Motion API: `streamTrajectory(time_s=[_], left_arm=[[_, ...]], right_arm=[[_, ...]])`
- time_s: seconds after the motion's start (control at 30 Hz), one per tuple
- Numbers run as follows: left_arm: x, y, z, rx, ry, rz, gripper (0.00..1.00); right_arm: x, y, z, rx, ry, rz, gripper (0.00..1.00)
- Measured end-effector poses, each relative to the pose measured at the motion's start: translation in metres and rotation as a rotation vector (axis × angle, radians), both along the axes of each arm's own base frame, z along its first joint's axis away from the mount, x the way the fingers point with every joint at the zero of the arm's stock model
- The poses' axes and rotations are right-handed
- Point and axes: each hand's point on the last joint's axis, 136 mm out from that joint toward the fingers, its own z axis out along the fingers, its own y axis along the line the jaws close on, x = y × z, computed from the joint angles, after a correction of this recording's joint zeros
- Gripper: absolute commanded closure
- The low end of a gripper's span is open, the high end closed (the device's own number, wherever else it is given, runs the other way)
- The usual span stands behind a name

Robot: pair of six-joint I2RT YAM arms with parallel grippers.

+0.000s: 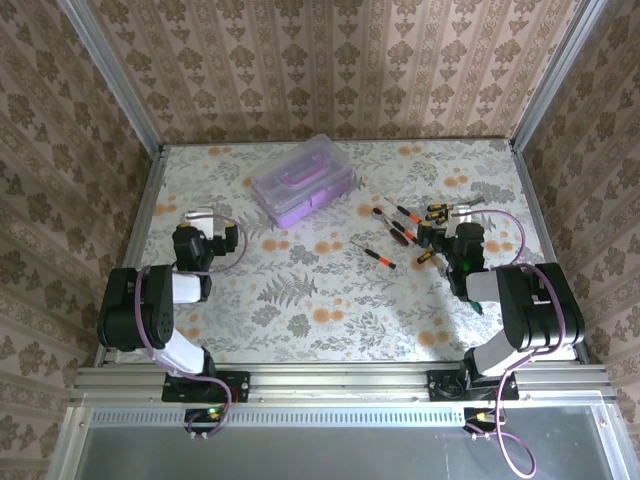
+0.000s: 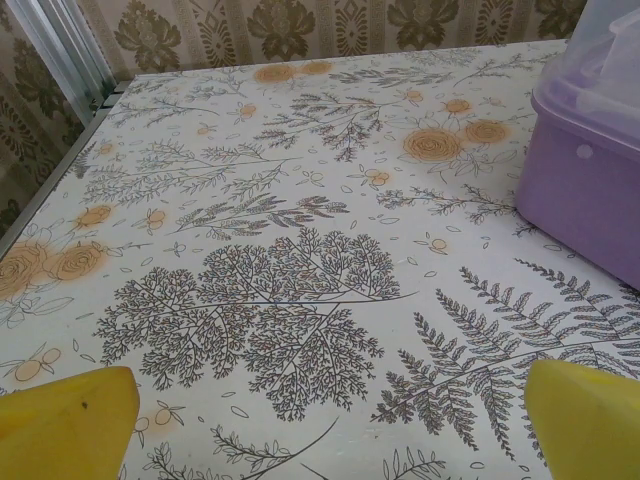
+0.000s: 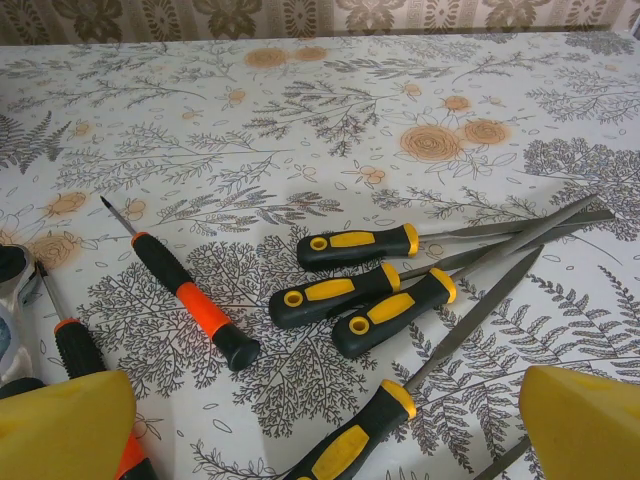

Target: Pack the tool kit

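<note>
arms (image 1: pixel 140 305) low, fingers (image 2: pixel 65 425) wide apart

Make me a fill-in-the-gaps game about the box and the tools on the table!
1. The plastic tool box is coloured ____.
2. The files have handles that are black and ____.
3. The screwdriver beside them has a handle that is black and ____.
4. Seen from above, the loose tools lie to the ____ of the tool box.

Missing words: purple; yellow; orange; right
</note>
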Motion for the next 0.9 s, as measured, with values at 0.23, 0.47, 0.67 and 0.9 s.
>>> streamTrajectory(time_s=[0.23, 0.47, 0.67, 0.9], left_arm=[[0.0, -0.0008, 0.0, 0.001, 0.0, -0.001, 0.0], [-0.0001, -0.0066, 0.0001, 0.019, -0.001, -0.008, 0.0], [0.0, -0.0053, 0.0, 0.024, -0.001, -0.002, 0.0], [0.0, -0.0047, 0.0, 0.025, -0.001, 0.001, 0.0]], right_arm=[[0.0001, 0.0, 0.0001, 0.0, 0.0, 0.0, 0.0], [0.0001, 0.0, 0.0001, 0.0, 0.0, 0.0, 0.0], [0.0, 0.0, -0.0001, 0.0, 0.0, 0.0, 0.0], [0.0001, 0.0, 0.0001, 0.0, 0.0, 0.0, 0.0]])
